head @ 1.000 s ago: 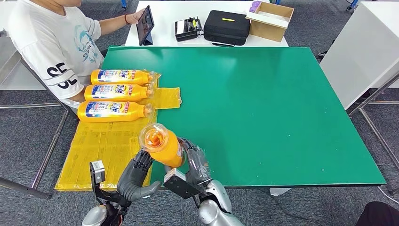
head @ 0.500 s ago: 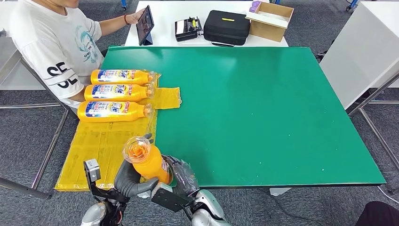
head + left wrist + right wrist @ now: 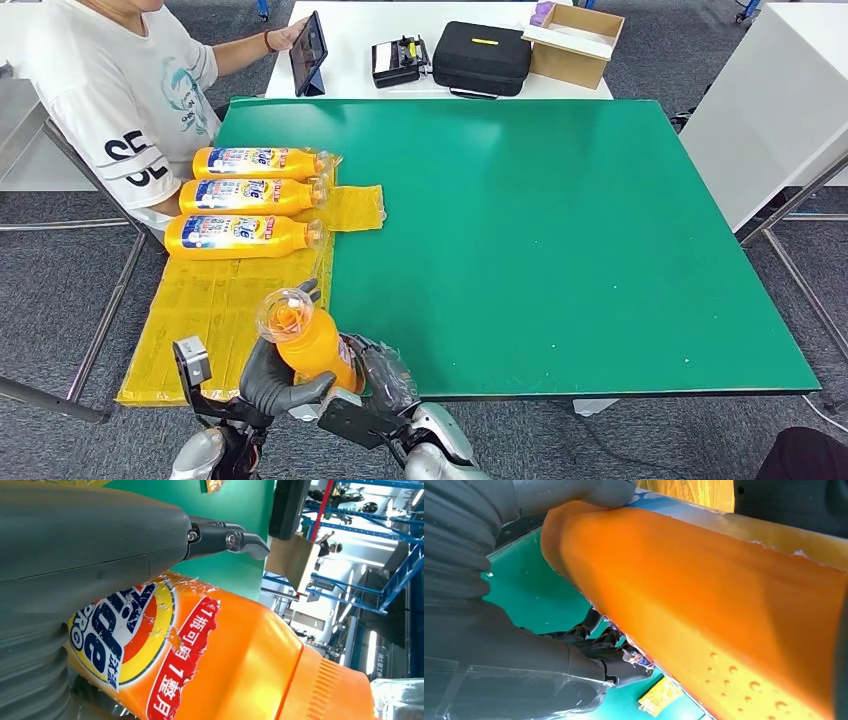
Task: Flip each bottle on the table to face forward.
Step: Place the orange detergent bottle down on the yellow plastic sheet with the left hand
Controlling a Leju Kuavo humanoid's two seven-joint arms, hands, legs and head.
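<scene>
An orange bottle (image 3: 305,338) stands tilted above the table's near edge, its clear cap toward the camera. My left hand (image 3: 268,378) is open beside its body on the left, and my right hand (image 3: 385,372) holds it from the right. In the left wrist view the bottle's label (image 3: 150,645) faces the palm, with the fingers (image 3: 225,539) reaching past it. The right wrist view has the plain orange side of the bottle (image 3: 724,605) against the thumb. Three more orange bottles (image 3: 245,193) lie side by side on a yellow sheet (image 3: 215,300), labels up, caps to the right.
The green table (image 3: 560,230) stretches to the right. A person in a white shirt (image 3: 110,90) sits at the far left, holding a tablet (image 3: 308,52). A black case (image 3: 482,55) and a cardboard box (image 3: 575,40) sit on the white table behind.
My right hand has carried the bottle leftward and toward the near edge, over the yellow sheet's corner. The three lying bottles have not moved.
</scene>
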